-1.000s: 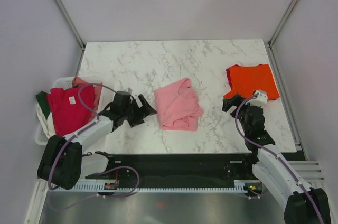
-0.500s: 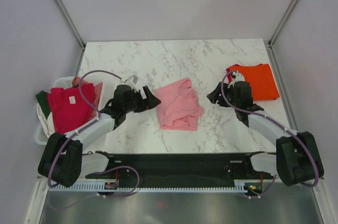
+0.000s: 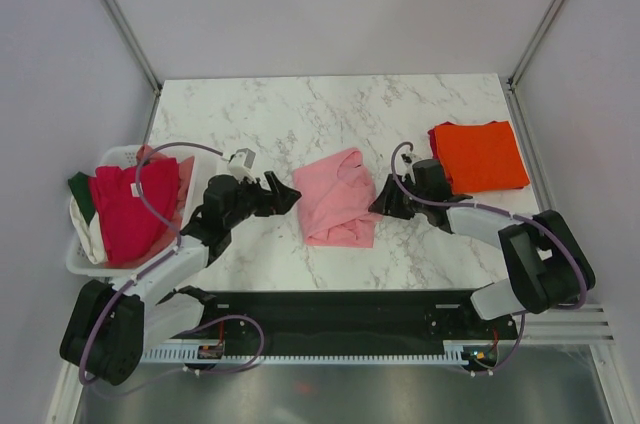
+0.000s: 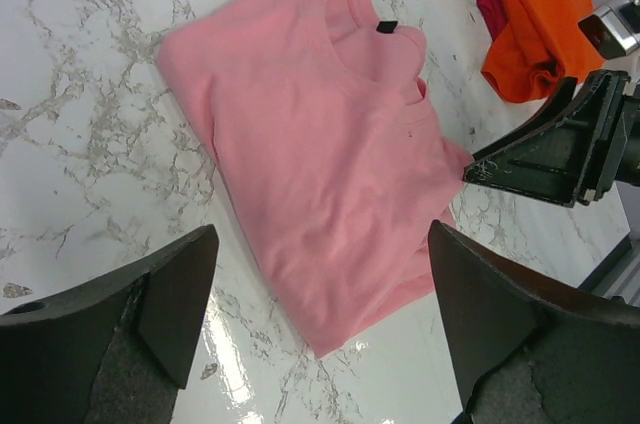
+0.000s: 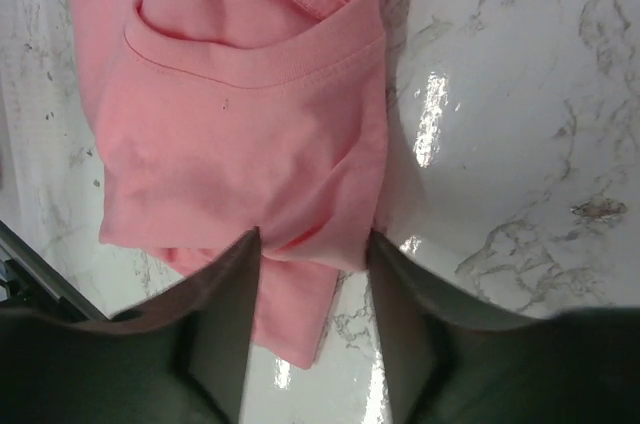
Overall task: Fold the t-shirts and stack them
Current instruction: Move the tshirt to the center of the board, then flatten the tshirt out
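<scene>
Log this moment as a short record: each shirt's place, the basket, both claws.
pink t-shirt: loosely bunched, middle of the table, between both claws
orange t-shirt: folded, far right of the table
basket: left edge, holds a crimson t-shirt and other cloth
left claw: open wide, left of the pink t-shirt, holding nothing
right claw: jaws apart, straddling the pink t-shirt's right edge

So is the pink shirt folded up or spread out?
Neither. The pink shirt is a rumpled heap, no sleeves sticking out, layered edges showing.
</scene>
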Available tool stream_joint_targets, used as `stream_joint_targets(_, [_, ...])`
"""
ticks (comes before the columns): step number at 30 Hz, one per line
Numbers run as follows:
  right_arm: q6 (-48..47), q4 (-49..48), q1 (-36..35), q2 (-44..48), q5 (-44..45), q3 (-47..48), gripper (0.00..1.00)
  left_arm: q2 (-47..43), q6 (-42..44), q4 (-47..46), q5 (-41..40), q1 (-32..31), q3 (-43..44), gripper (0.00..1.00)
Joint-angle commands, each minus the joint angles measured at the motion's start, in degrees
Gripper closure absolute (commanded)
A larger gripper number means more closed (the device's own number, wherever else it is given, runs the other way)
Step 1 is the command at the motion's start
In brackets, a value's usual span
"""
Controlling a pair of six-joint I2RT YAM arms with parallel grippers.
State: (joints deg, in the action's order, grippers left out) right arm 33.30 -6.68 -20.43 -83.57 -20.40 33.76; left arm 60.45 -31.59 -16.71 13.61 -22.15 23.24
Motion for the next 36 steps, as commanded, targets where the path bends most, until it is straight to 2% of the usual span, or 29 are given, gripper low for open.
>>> stream_joint_targets(1, [1.0,0.0,-1.6,0.5,1.9,1.1,0.52,-0.5,3.6,-4.5,0.8,-1.0,-0.2,0.08])
stream_joint_targets(2, [1.0,-0.5,-1.7,0.6,0.9,1.0,0.70,-0.1,3.9,-4.8,0.8,-1.7,-0.1,0.07])
stream_joint_targets(3, [1.1,-0.7,-1.7,1.4,0.5,1.0,0.77,0.4,3.8,-5.4,1.2,-1.7,0.0,0.06])
stream_joint_targets(6, [1.2,-0.4,-1.7,4.9,-0.2,1.6,0.92,2.4,3.4,-5.8,2.3,-1.7,0.7,0.06])
stream_joint_targets(9, [-0.8,3.8,-1.7,7.6,1.5,5.5,1.00,2.1,3.3,-5.8,2.6,-1.7,0.7,0.06])
stream_joint_targets(14, [-5.1,13.6,-1.6,8.2,0.7,17.4,1.00,1.1,4.3,-5.8,3.0,-1.8,0.3,0.03])
stream_joint_targets(16, [-5.6,15.5,-1.9,9.0,0.1,24.1,1.00,2.0,4.3,-5.8,3.3,-1.8,0.5,0.00])
stream_joint_targets(22, [-7.5,25.4,-2.2,11.1,0.4,46.7,1.00,3.9,3.8,-6.3,3.9,-1.8,0.8,0.00])
stream_joint_targets(29, [-8.5,33.4,-2.2,12.9,10.5,75.2,1.00,4.2,4.0,-8.0,6.9,-1.9,0.7,0.00])
stream_joint_targets(33, [-7.4,33.4,-2.3,11.0,9.4,82.3,1.00,4.6,4.6,-10.4,11.6,-3.2,0.8,0.00])
stream_joint_targets(36, [-5.5,33.3,-2.3,8.5,7.0,84.9,1.00,4.1,7.0,-12.3,12.7,-6.9,1.1,0.00])
